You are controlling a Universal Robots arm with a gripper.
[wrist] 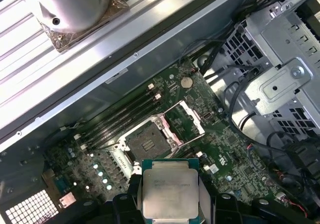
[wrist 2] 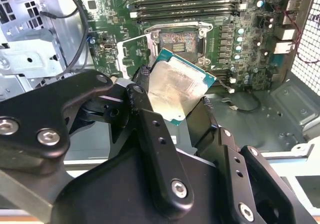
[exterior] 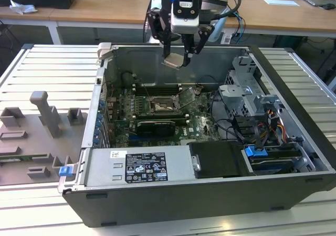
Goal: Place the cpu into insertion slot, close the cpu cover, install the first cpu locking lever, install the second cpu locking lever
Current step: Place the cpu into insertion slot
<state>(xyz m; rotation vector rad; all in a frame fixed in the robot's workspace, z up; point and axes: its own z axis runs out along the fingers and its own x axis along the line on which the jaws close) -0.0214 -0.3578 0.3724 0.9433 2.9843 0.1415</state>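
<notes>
The cpu (wrist 2: 177, 92) is pinched by two opposite edges between the fingers (wrist 2: 146, 112) of the gripper (exterior: 177, 58). The fingers are drawn in only as far as the chip's width allows, so the broad silvery face is left untouched and the underside is kept clear of any pad. In the exterior view the chip is seen hanging from the fingertips well above the motherboard (exterior: 199, 123), inside the open computer case (exterior: 294, 83) (its side panel is off, which gives the arm its way in from above). There it seems to be tipped a little rather than held level, though this cannot be told for certain from that angle. The insertion slot (wrist: 147, 143) lies beyond the fingertips and well apart from them. Its greyish contact field is bare in both wrist views, so the chip is judged not yet seated. The cpu cover (wrist: 195, 118) is swung up and back on its hinge. It stands beside the socket rather than over it, so the opening is left unobstructed for a chip brought down from the fingers' side. The memory slots (wrist: 125, 116) are set just past the socket, farther again from the fingertips, and nothing of the gripper is near them. The edge grip is judged a sensible one, since the chip can be lowered flat into the frame while the fingers stay outside it.
</notes>
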